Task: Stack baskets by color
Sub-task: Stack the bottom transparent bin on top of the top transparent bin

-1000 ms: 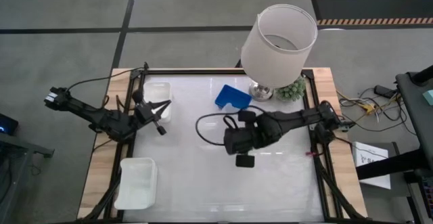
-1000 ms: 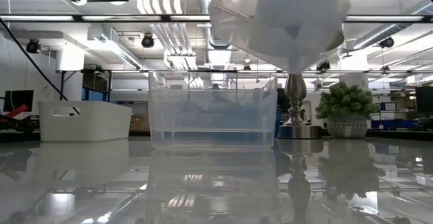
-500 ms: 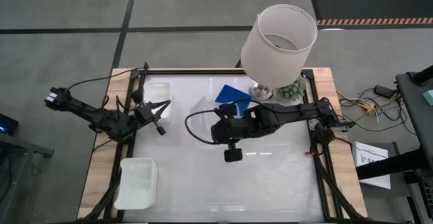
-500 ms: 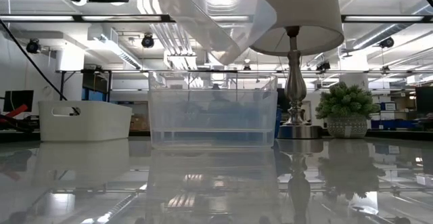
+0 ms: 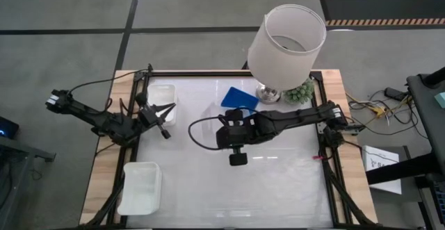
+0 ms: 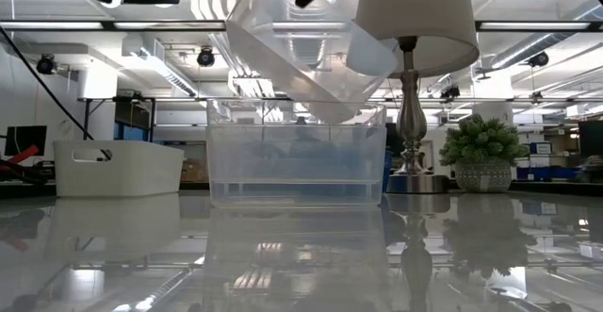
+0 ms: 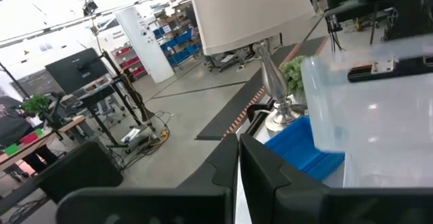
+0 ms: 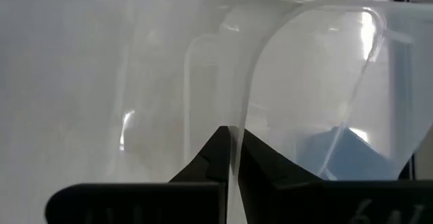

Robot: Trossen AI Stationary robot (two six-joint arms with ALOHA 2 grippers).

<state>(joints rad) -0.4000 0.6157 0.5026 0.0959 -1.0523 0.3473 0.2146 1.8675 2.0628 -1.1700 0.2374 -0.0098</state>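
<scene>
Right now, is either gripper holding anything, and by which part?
The right gripper is shut on the clear basket, pinching its thin rim wall, tilted above another clear basket. The left gripper is shut and holds nothing.

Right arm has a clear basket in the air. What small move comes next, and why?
Probably open the right gripper to let it drop into the one below. The right gripper, shut on the tilted clear basket, holds it just above the second clear basket on the table, its low corner near that rim. Left gripper waits, shut.
</scene>
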